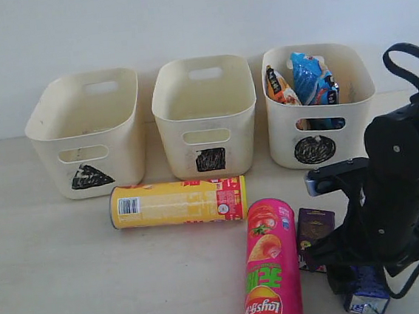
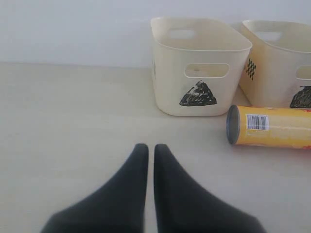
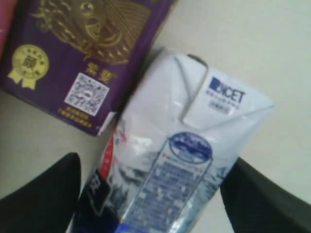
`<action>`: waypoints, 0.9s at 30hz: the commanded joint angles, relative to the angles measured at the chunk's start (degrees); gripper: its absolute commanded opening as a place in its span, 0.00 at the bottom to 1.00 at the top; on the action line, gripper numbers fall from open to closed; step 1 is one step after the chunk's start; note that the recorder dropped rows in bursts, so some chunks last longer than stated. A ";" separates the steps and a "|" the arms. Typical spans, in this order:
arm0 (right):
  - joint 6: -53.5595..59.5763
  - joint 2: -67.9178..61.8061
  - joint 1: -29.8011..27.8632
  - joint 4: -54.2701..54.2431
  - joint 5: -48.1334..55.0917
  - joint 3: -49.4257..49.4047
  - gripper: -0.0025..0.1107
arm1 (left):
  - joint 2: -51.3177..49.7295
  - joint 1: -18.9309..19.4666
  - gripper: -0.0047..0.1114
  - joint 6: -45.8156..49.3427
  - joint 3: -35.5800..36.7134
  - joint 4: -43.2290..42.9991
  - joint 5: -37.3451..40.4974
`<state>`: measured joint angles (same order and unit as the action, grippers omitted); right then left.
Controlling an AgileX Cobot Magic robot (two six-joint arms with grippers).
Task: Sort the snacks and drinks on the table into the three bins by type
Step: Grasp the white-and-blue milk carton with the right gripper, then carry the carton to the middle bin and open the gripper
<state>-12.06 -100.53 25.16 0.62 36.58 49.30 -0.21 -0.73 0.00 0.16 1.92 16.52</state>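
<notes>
Bins are seen lined up at the back of the pale beige table point(image 1: 50, 276) in the ext. view: triangle-marked cream plastic bin point(image 1: 84, 132) at left, square-marked cream plastic bin point(image 1: 205, 113) in the middle, circle-marked cream plastic bin point(image 1: 322, 127) at right. An orange-white-black crinkly bag point(image 1: 278, 85) and a blue-black crinkly bag point(image 1: 313, 80) are stood inside the circle-marked one. A yellow chip can point(image 1: 178, 202) is laid on its side in front of the square-marked bin. A pink Lay's chip can point(image 1: 270, 266) is laid just beside its right end, pointing toward the camera. A dark purple box carton point(image 1: 317, 236) is set just right of the pink can. The black right arm point(image 1: 401, 176) is bent steeply down, w/ the right gripper point(image 1: 361, 283) lowered around a blue-and-white box carton point(image 1: 366, 298).

L wrist view: the left gripper point(image 2: 151, 148) is held well above the table, jaws pressed almost together, nothing gripped.

R wrist view: jaws are spread wide, one black finger point(image 3: 43, 194) at each side of the blue-and-white carton. Contact can't be told. The purple carton is seen just beside it.
</notes>
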 commanded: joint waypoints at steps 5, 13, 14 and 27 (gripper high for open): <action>1.13 -0.16 0.06 5.28 0.82 -0.16 0.21 | 0.21 0.22 0.07 -0.38 -0.16 -0.04 -0.15; 1.43 5.54 -0.05 16.29 8.55 1.20 0.02 | 0.21 0.22 0.07 -0.38 -0.16 -0.04 -0.15; 2.71 6.90 -0.05 16.40 9.71 2.09 0.02 | 0.21 0.22 0.07 -0.38 -0.16 -0.04 -0.15; 25.17 6.94 -0.05 -0.62 -11.27 23.88 0.02 | 0.21 0.22 0.07 -0.38 -0.16 -0.04 -0.15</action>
<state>9.68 -91.27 25.16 3.61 34.48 70.20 -0.21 -0.73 0.00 0.16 1.92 16.52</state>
